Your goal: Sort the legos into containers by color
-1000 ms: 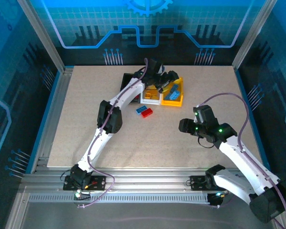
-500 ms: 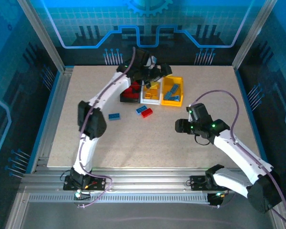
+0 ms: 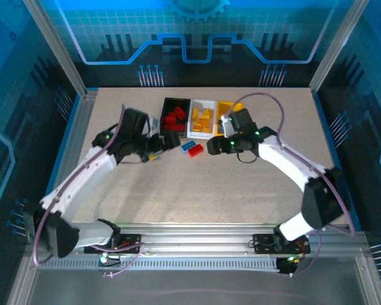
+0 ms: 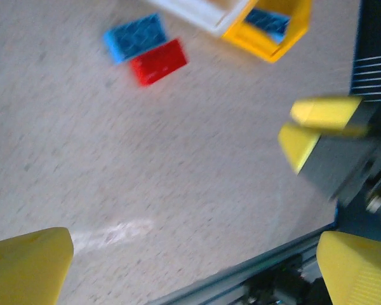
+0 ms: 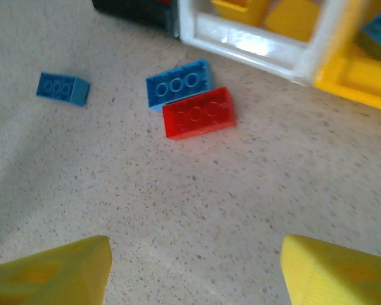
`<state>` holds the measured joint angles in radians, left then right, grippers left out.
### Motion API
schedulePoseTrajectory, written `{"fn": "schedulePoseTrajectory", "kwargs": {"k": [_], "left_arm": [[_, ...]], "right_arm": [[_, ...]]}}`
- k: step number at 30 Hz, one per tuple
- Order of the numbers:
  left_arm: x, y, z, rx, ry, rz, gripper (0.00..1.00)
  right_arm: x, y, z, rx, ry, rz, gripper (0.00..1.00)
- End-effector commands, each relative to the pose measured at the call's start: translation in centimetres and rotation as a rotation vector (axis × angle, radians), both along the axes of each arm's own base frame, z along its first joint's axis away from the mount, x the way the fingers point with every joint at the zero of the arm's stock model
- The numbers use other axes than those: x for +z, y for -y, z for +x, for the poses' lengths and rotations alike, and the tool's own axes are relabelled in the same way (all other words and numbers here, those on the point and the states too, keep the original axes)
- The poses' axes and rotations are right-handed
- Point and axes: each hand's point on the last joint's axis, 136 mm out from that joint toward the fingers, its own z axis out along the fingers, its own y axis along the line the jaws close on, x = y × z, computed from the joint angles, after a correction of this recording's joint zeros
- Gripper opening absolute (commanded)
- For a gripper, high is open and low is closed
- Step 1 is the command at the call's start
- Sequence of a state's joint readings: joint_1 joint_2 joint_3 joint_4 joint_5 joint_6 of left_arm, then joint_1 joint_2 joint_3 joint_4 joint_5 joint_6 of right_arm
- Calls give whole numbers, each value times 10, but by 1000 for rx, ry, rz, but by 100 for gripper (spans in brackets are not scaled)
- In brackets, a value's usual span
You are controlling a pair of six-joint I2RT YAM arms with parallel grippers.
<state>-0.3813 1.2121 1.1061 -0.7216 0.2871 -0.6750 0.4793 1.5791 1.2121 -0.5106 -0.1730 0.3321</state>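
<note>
Red bricks [image 3: 174, 116] already sat in the black bin [image 3: 176, 100], yellow/orange ones [image 3: 203, 117] in the white bin [image 5: 254, 47] and blue pcs [image 4: 267, 20] in the yellow bin [image 4: 257, 46], so the sort looked mostly done (by my read, most of the lot was binned). Three legos lay loose on the surface [image 3: 241, 190]. A blue brick [image 5: 178, 82] and a red brick [image 5: 199, 112] lay flat, studs down, long sides touching, just in front of the white bin. Another blue brick [image 5: 63, 88] sat apart from them toward the left arm's side, near the black bin's front. Prob. left to do: red one into the black bin, both blues into the yellow bin. All three looked like glossy hard plastic w/ crisp edges, each far smaller than a bin. Left claw [image 4: 190, 264] had its yellow fingers spread wide w/ nothing btwn them, over bare surface. Right claw [image 5: 197, 267] also stood apart and empty, well above the surface and pointed at the red/blue pair, which lay near it but not yet btwn its fingers.
</note>
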Motion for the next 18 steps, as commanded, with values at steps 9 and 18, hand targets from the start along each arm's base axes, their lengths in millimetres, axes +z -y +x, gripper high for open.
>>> {"fn": "schedulePoseTrajectory", "kwargs": {"k": [9, 18], "left_arm": [[-48, -51, -55, 143, -70, 83, 99], [-51, -53, -51, 141, -87, 97, 99]], "right_arm": [[-50, -56, 24, 221, -6, -244, 76], [-82, -54, 32, 198, -38, -307, 84]]}}
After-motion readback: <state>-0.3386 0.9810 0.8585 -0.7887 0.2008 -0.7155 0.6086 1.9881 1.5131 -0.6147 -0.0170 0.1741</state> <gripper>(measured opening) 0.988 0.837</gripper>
